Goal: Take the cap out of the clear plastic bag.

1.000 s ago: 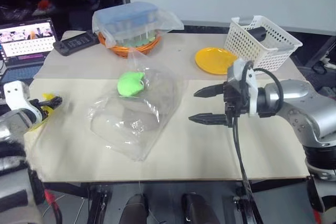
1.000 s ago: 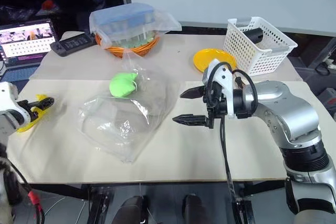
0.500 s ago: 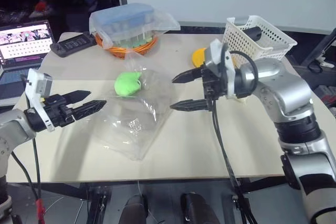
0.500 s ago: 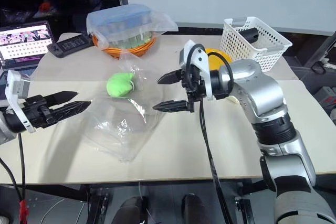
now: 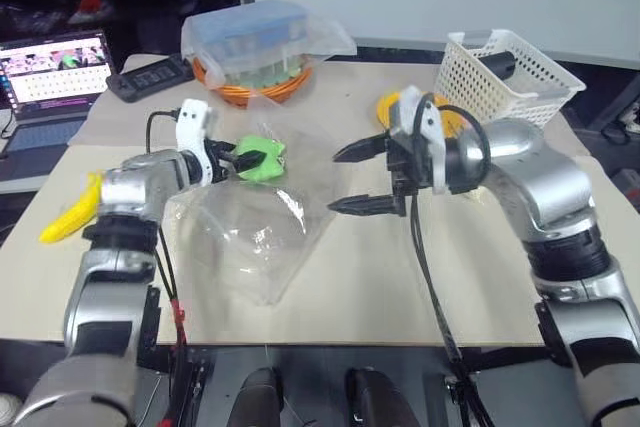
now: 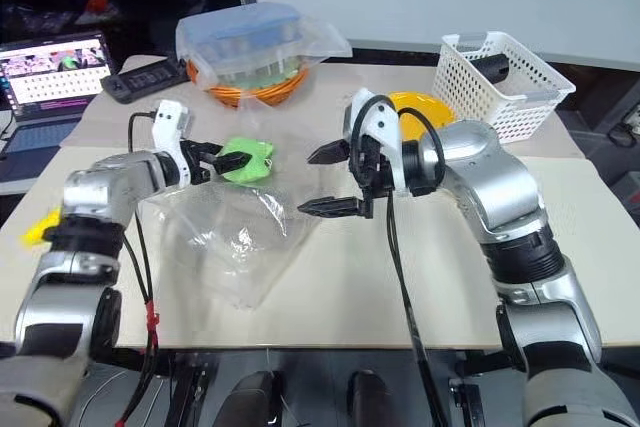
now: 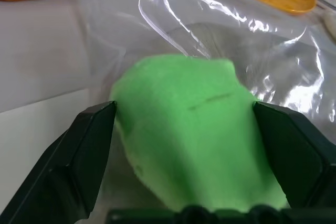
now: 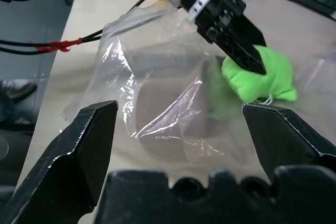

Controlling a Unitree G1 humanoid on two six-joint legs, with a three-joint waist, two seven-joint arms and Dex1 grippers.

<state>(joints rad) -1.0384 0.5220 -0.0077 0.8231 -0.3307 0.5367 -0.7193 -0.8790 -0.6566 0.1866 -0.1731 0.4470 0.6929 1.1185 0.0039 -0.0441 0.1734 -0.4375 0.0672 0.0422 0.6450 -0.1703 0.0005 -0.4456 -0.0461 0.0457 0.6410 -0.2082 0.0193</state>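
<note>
Two pincers now flank the bag. The left pincer (image 5: 250, 158) has swung in from the tabletop's (image 5: 420, 277) left edge, and its released fingers straddle the green plush cap (image 5: 270, 167) without clamping it. The right pincer (image 5: 333, 182) has barely shifted and hangs spread wide just beside the bag's right edge, gripping nothing. The left approach appears aimed at the cap, but extraction has not begun.

The clear bag (image 5: 250, 257) is crumpled and puffed up. The cap (image 8: 168, 111) shows as a green shape between the left fingers. Whether the cap sits under the film cannot be told. Farther back, a white basket (image 5: 520, 87) holds a dark object (image 5: 502, 63).
</note>
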